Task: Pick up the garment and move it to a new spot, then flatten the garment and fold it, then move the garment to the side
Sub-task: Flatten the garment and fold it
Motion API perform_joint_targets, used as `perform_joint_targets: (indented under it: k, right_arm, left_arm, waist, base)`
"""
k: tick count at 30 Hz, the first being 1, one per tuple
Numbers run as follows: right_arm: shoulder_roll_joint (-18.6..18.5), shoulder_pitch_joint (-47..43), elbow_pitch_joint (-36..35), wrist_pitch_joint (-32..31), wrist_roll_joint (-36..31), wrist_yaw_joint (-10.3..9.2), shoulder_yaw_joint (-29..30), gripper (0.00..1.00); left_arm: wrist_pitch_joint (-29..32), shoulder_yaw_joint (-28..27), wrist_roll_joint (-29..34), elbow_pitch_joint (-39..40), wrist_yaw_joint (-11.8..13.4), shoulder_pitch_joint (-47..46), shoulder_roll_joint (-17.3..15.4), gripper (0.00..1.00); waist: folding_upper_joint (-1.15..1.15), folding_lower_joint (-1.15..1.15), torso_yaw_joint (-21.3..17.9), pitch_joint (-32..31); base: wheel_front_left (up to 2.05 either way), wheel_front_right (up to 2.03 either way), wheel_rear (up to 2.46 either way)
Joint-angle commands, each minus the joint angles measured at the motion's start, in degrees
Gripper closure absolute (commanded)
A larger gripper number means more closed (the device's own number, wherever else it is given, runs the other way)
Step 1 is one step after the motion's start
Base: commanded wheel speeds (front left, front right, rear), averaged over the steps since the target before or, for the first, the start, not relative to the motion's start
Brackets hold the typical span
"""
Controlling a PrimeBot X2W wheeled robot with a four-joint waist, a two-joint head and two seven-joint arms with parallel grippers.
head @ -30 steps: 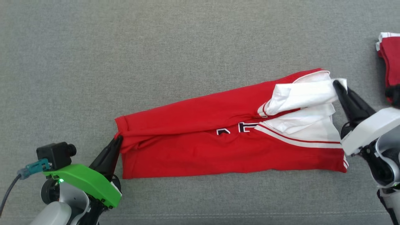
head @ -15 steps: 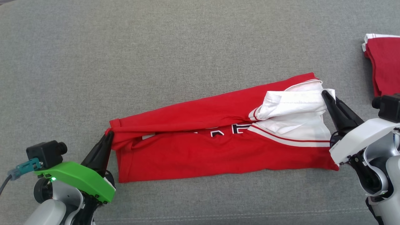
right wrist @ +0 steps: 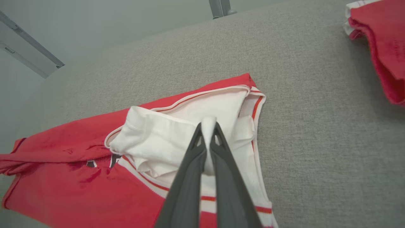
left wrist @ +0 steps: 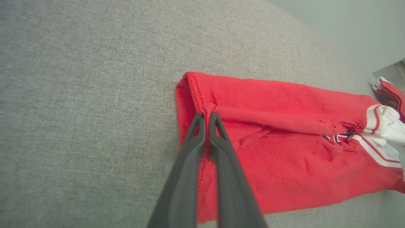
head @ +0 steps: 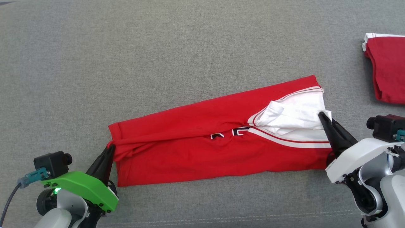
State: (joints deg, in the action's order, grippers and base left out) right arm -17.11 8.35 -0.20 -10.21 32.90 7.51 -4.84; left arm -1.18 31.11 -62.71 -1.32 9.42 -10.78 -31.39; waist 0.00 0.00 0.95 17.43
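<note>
The garment (head: 202,139) is a red shirt with white sleeve parts and dark lettering, lying as a long band across the grey cushion. My left gripper (head: 109,147) is shut on its red hem fold at the left end; the left wrist view shows the gripper (left wrist: 206,114) pinching that bunched edge of the garment (left wrist: 284,126). My right gripper (head: 323,114) is shut on the white sleeve fabric at the right end. In the right wrist view the gripper (right wrist: 208,124) holds a white fold of the garment (right wrist: 158,142) between its fingers.
A second folded red garment with a white edge (head: 387,71) lies at the far right, seen also as folded red cloth (right wrist: 379,41) in the right wrist view. The grey cushion (head: 158,57) stretches wide behind. A seam (head: 221,218) runs along its near edge.
My right gripper has drawn the upper fold of the garment toward me, so the white sleeve sits lower over the lettering. The camera has shifted, moving the folded red cloth left.
</note>
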Motion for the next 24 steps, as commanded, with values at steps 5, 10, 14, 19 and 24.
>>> perform_joint_targets:
  k: [5,10,14,19,24]
  right_arm:
    - [1.0,-1.5,0.1,0.6,0.4,-0.05,0.2,1.00]
    - [0.5,-1.9,1.9,1.3,-0.6,-0.05,0.3,1.00]
    - [0.3,-2.4,3.7,0.6,-1.5,-0.05,-1.2,1.00]
    - [-0.1,-2.4,5.9,2.0,-2.5,-0.05,-2.8,0.06]
    - [-1.2,-2.1,8.8,3.8,-4.5,-0.05,-2.6,0.00]
  left_arm:
    - [-0.6,-0.3,0.5,-1.3,-0.3,0.2,0.1,1.00]
    - [-0.8,-0.2,0.4,-1.9,-0.5,0.4,0.3,1.00]
    - [-1.1,-0.2,0.2,-2.7,-0.5,1.2,0.2,1.00]
    - [-1.8,0.1,0.1,-3.3,-1.4,2.0,0.5,0.00]
    - [-4.5,1.7,3.6,-5.4,-1.1,4.0,-0.7,0.00]
  waist:
    - [0.00,0.00,-0.4,-0.4]
    - [0.00,0.00,-0.4,-0.4]
    - [0.00,0.00,-0.4,-0.6]
    - [0.00,0.00,-0.5,-1.3]
    - [0.00,0.00,-0.8,-2.9]
  base:
    - [0.00,0.00,0.00]
    - [0.00,0.00,0.00]
    - [0.00,0.00,0.00]
    - [0.00,0.00,0.00]
    - [0.00,0.00,0.00]
